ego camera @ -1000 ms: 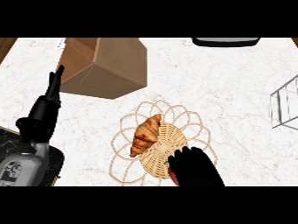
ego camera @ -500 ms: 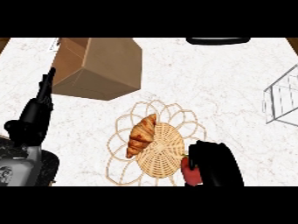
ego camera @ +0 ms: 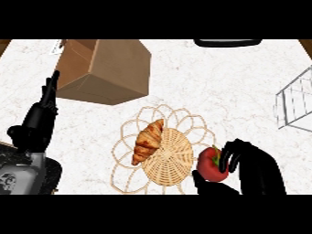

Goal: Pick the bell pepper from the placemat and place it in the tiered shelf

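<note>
My right hand [ego camera: 251,170] curls round the red bell pepper [ego camera: 209,168] at the placemat's [ego camera: 168,165] edge, croissant [ego camera: 148,140] alongside, wire shelf [ego camera: 301,104] well apart, left hand [ego camera: 39,121] open.

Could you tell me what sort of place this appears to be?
Most likely a kitchen: a marbled counter, a croissant on a woven placemat, a red bell pepper in the right hand, and a wire tiered shelf.

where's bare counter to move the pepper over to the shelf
Bare counter lies between the cardboard box and the tiered shelf, above the placemat, and from the right hand holding the bell pepper up to the shelf. Crowded: the left side, with box, resting left hand, and croissant on the placemat.
</note>
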`<action>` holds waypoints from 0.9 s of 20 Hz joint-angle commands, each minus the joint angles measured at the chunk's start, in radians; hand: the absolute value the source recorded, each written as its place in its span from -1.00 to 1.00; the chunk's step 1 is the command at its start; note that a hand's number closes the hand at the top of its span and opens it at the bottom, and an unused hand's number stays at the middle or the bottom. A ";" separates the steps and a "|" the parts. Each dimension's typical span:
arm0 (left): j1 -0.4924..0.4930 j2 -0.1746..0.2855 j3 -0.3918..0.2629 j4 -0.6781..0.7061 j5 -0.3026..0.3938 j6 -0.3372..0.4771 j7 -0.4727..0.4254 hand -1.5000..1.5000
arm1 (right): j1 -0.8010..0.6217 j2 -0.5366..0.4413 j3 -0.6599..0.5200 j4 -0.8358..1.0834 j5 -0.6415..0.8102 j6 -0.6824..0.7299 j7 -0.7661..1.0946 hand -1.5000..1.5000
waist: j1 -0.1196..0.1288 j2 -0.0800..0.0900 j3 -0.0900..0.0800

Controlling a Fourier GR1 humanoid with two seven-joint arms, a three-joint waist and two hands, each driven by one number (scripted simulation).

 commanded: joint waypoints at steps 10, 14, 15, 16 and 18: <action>-0.010 -0.058 -0.067 0.058 0.005 -0.064 0.062 0.00 | -0.074 0.007 -0.115 -0.402 0.211 0.124 0.203 1.00 | 0.005 0.011 -0.015; 0.030 -0.057 -0.068 0.027 0.009 -0.076 0.053 0.00 | -0.178 -0.020 -0.187 -0.450 0.233 0.229 0.266 1.00 | 0.010 0.006 -0.017; 0.043 -0.042 -0.039 0.076 0.012 -0.085 -0.009 0.00 | -0.204 -0.025 -0.212 -0.446 0.242 0.222 0.260 1.00 | 0.008 0.009 -0.017; -0.021 -0.044 -0.041 0.054 0.017 -0.082 0.084 0.00 | -0.256 -0.017 -0.239 -0.418 0.235 0.215 0.258 1.00 | 0.012 0.010 -0.015; 0.033 -0.060 -0.054 0.058 0.000 -0.073 0.026 0.00 | -0.260 -0.044 -0.286 -0.447 0.229 0.242 0.262 1.00 | 0.009 0.008 -0.015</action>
